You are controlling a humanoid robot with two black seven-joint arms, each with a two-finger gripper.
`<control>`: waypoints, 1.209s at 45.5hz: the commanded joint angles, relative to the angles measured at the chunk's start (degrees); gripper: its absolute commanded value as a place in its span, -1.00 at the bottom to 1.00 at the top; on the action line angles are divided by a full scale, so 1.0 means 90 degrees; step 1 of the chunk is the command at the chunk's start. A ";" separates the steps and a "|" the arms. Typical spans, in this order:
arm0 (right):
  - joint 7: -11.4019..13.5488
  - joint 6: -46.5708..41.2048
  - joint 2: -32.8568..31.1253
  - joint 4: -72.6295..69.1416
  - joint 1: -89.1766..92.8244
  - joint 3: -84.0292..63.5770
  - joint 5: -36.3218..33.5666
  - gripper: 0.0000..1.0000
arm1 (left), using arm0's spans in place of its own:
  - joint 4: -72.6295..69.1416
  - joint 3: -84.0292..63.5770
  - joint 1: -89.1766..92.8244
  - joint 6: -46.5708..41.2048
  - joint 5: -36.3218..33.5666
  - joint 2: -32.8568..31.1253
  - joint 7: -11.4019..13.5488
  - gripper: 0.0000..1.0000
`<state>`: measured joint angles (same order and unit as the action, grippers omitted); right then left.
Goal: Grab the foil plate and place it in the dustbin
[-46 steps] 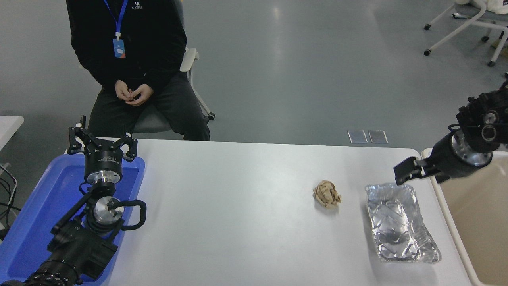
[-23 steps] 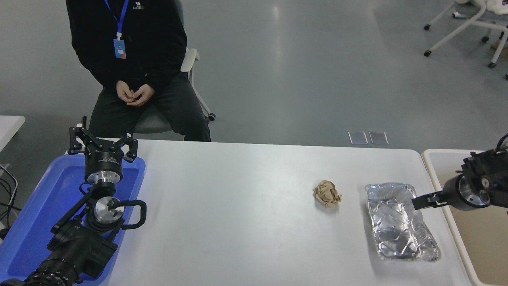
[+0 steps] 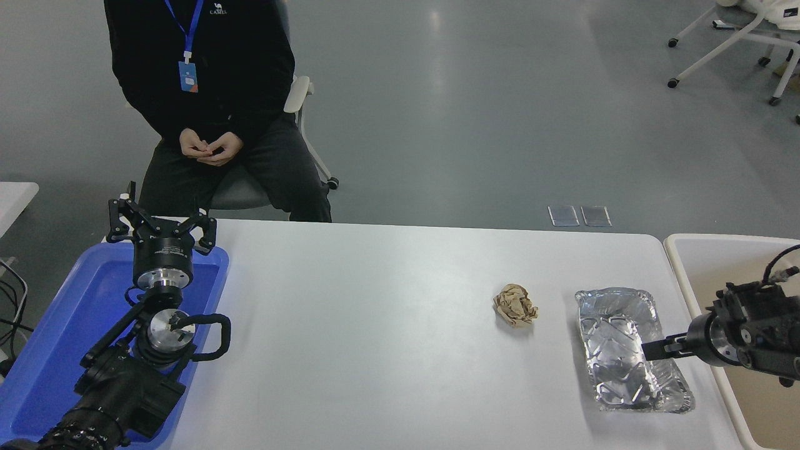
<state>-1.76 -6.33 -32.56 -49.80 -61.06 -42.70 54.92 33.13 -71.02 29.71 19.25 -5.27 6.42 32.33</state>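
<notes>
Now the right end effector (image 3: pixel 653 349), its state unclear, reaches over the foil plate's (image 3: pixel 615 331) right rim beside the dustbin (image 3: pixel 687 262); ideally it pinches that thin rim gently, then lifts straight up.

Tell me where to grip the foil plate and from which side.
Grip the thin raised rim on the long right edge of the foil plate, coming from the dustbin side, where the right gripper already sits. The plate lies flat and shallow, so only the rim probably offers a pinch.
</notes>
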 commanded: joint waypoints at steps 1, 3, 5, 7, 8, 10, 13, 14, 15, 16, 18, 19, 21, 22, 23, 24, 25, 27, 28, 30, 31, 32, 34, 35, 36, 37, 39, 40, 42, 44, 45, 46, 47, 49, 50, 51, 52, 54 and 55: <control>-0.0009 0.0078 0.0249 0.0338 0.0300 0.0213 -0.0135 1.00 | 0.0000 0.0000 0.0000 0.0000 0.0000 0.0000 0.0001 0.98; 0.0001 0.0126 0.0298 0.0387 0.0329 0.0272 -0.0281 1.00 | 0.0000 0.0000 0.0000 0.0000 0.0000 0.0000 0.0002 0.98; 0.0001 0.0127 0.0298 0.0397 0.0359 0.0291 -0.0360 1.00 | 0.0000 0.0000 0.0000 0.0000 0.0000 0.0000 0.0001 0.98; -0.0009 0.0127 0.0298 0.0426 0.0369 0.0291 -0.0370 1.00 | 0.0000 0.0000 0.0000 0.0000 0.0000 0.0000 -0.0008 0.98; -0.0009 0.0127 0.0298 0.0445 0.0388 0.0291 -0.0370 1.00 | 0.0000 0.0000 0.0000 0.0000 0.0000 0.0000 -0.0008 0.98; -0.0019 0.0127 0.0308 0.0494 0.0417 0.0291 -0.0379 0.99 | 0.0000 0.0000 0.0000 0.0000 0.0000 0.0000 0.0002 0.98; -0.0067 0.0127 0.0308 0.0562 0.0456 0.0291 -0.0379 0.95 | 0.0000 0.0000 0.0000 0.0000 0.0000 0.0000 0.0002 0.98; -0.0077 0.0127 0.0308 0.0582 0.0466 0.0291 -0.0379 0.93 | 0.0000 0.0000 0.0000 0.0000 0.0000 0.0000 0.0002 0.98; -0.0097 0.0136 0.0317 0.0582 0.0476 0.0301 -0.0379 0.88 | 0.0000 0.0000 0.0000 0.0000 0.0000 0.0000 0.0002 0.98; -0.0107 0.0136 0.0318 0.0582 0.0476 0.0311 -0.0379 0.80 | 0.0000 0.0000 0.0000 0.0000 0.0000 0.0000 0.0002 0.98; -0.0107 0.0136 0.0308 0.0582 0.0476 0.0311 -0.0379 0.66 | 0.0000 0.0000 0.0000 0.0000 0.0000 0.0000 -0.0008 0.98; -0.0116 0.0136 0.0308 0.0582 0.0476 0.0311 -0.0379 0.56 | 0.0000 0.0000 0.0000 0.0000 0.0000 0.0000 0.0001 0.98; -0.0175 0.0136 0.0298 0.0582 0.0486 0.0311 -0.0379 0.11 | 0.0000 0.0000 0.0000 -0.0010 0.0000 0.0000 0.0002 0.98; -0.0194 0.0136 0.0308 0.0582 0.0486 0.0301 -0.0379 -0.10 | 0.0000 0.0000 0.0000 0.0000 0.0000 0.0000 -0.0008 0.98; -0.0214 0.0136 0.0308 0.0582 0.0486 0.0301 -0.0379 -0.26 | 0.0000 0.0000 0.0000 0.0000 0.0000 0.0000 0.0001 0.98; -0.0214 0.0136 0.0308 0.0582 0.0486 0.0291 -0.0370 -0.38 | 0.0000 0.0000 0.0000 0.0000 0.0000 0.0000 0.0002 0.98; -0.0214 0.0136 0.0308 0.0582 0.0486 0.0291 -0.0370 -0.46 | 0.0000 0.0000 0.0000 0.0000 0.0000 0.0000 -0.0008 0.98; -0.0214 0.0136 0.0298 0.0592 0.0486 0.0301 -0.0370 -0.54 | 0.0000 0.0000 0.0000 0.0000 0.0000 0.0000 0.0002 0.98; -0.0214 0.0136 0.0298 0.0582 0.0486 0.0301 -0.0379 -0.90 | 0.0000 0.0000 0.0000 0.0000 0.0000 0.0000 -0.0008 0.98; -0.0214 0.0136 0.0298 0.0592 0.0486 0.0301 -0.0370 -1.00 | 0.0000 0.0000 0.0000 0.0000 0.0000 0.0000 0.0002 0.98; -0.0214 0.0156 0.0298 0.0592 0.0486 0.0301 -0.0370 -1.00 | 0.0000 0.0000 0.0000 0.0000 0.0000 0.0000 0.0002 0.98; -0.0214 0.0156 0.0298 0.0592 0.0476 0.0311 -0.0370 -1.00 | 0.0000 0.0000 0.0000 0.0000 0.0000 0.0000 -0.0008 0.98; -0.0214 0.0156 0.0298 0.0592 0.0476 0.0311 -0.0379 -1.00 | 0.0000 0.0000 0.0000 0.0000 0.0000 0.0000 -0.0008 0.98; -0.0214 0.0175 0.0288 0.0592 0.0486 0.0311 -0.0370 -1.00 | 0.0000 0.0000 0.0000 0.0000 0.0000 0.0000 0.0001 0.98; -0.0214 0.0195 0.0288 0.0592 0.0486 0.0311 -0.0370 -1.00 | 0.0000 0.0000 0.0000 0.0000 0.0000 0.0000 0.0002 0.98; -0.0214 0.0205 0.0288 0.0592 0.0486 0.0311 -0.0370 -1.00 | 0.0000 0.0000 0.0000 -0.0010 0.0000 0.0000 0.0002 0.98; -0.0214 0.0195 0.0288 0.0582 0.0486 0.0311 -0.0379 -1.00 | 0.0000 0.0000 0.0000 0.0000 0.0000 0.0000 0.0001 0.98; -0.0214 0.0205 0.0288 0.0582 0.0486 0.0311 -0.0379 -1.00 | 0.0000 0.0000 0.0000 0.0000 0.0000 0.0000 -0.0008 0.98; -0.0214 0.0205 0.0278 0.0582 0.0476 0.0311 -0.0379 -1.00 | 0.0000 0.0000 0.0000 0.0000 0.0000 0.0000 -0.0008 0.98; -0.0214 0.0214 0.0288 0.0582 0.0476 0.0272 -0.0360 -1.00 | 0.0000 0.0000 0.0000 0.0000 0.0000 0.0000 0.0001 0.98; -0.0214 0.0224 0.0288 0.0582 0.0486 0.0252 -0.0350 -1.00 | 0.0000 0.0000 0.0000 0.0000 0.0000 0.0000 -0.0008 0.98; -0.0214 0.0244 0.0279 0.0582 0.0486 0.0252 -0.0350 -1.00 | 0.0000 0.0000 0.0000 0.0000 0.0000 0.0000 0.0001 0.98; -0.0214 0.0253 0.0278 0.0582 0.0486 0.0252 -0.0340 -1.00 | 0.0000 0.0000 0.0000 0.0000 0.0000 0.0000 0.0002 0.98; -0.0214 0.0263 0.0269 0.0572 0.0476 0.0252 -0.0331 -1.00 | 0.0000 0.0000 0.0000 0.0000 0.0000 0.0000 0.0001 0.98; -0.0214 0.0263 0.0259 0.0572 0.0476 0.0252 -0.0331 -1.00 | 0.0000 0.0000 0.0000 0.0000 0.0000 0.0000 0.0002 0.98; -0.0214 0.0273 0.0249 0.0572 0.0466 0.0252 -0.0340 -1.00 | 0.0000 0.0000 0.0000 0.0000 0.0000 0.0000 -0.0008 0.98; -0.0214 0.0273 0.0240 0.0572 0.0466 0.0252 -0.0340 -1.00 | 0.0000 0.0000 0.0000 0.0000 0.0000 0.0000 0.0001 0.98; -0.0224 0.0273 0.0230 0.0572 0.0457 0.0252 -0.0340 -1.00 | 0.0000 0.0000 0.0000 0.0000 0.0000 0.0000 -0.0008 0.98; -0.0224 0.0273 0.0220 0.0563 0.0447 0.0252 -0.0340 -1.00 | 0.0000 0.0000 0.0000 0.0000 0.0000 0.0000 -0.0008 0.98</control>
<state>-3.65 -4.26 -30.14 -44.59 -56.76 -40.26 51.76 33.13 -71.02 29.71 19.25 -5.26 6.42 32.29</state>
